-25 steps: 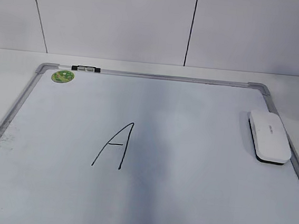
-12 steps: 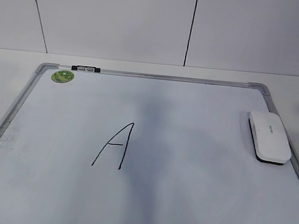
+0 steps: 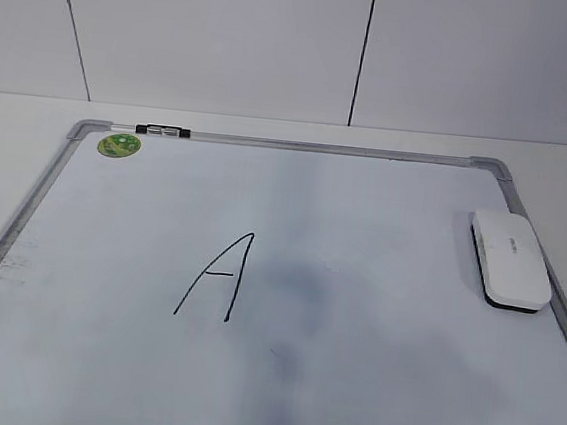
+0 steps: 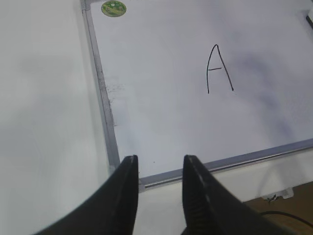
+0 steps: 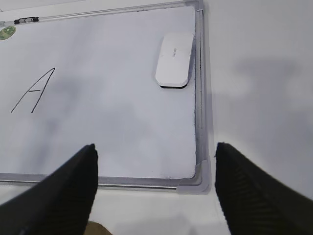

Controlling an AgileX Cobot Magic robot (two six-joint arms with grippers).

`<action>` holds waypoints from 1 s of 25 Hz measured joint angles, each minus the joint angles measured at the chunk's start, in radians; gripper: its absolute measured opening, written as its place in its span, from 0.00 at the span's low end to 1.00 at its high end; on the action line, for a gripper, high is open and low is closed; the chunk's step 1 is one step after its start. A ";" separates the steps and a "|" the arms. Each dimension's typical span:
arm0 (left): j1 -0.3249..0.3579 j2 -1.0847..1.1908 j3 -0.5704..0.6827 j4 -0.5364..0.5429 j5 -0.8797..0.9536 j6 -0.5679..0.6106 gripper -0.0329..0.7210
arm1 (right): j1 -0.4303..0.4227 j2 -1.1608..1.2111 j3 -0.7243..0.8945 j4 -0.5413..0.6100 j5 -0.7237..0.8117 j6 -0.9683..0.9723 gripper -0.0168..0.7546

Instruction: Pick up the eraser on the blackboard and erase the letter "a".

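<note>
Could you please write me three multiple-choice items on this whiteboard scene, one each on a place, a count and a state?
1. Where does the eraser lie on the blackboard?
A. by its right edge
B. at its centre
C. on the green sticker

2. How many letters are written on the board?
A. none
B. one
C. three

3. How does the right gripper stand?
A. shut on the eraser
B. open, holding nothing
C. pressed flat on the letter

Answers:
1 A, the eraser sits against the right frame, far from the green sticker.
2 B, only the capital A shows.
3 B, the right wrist view shows its fingers wide apart with nothing between them, short of the eraser.
</note>
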 joint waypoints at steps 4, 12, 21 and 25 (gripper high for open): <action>-0.006 -0.079 0.087 0.011 0.000 0.000 0.36 | 0.000 -0.091 0.061 -0.012 0.002 -0.007 0.79; -0.006 -0.218 0.222 0.096 0.000 -0.001 0.36 | 0.000 -0.236 0.200 -0.073 0.004 -0.010 0.79; -0.006 -0.284 0.297 0.195 -0.036 -0.001 0.35 | 0.000 -0.284 0.281 -0.124 0.006 -0.010 0.79; -0.006 -0.284 0.321 0.201 -0.076 -0.001 0.35 | 0.002 -0.284 0.284 -0.154 0.006 -0.012 0.79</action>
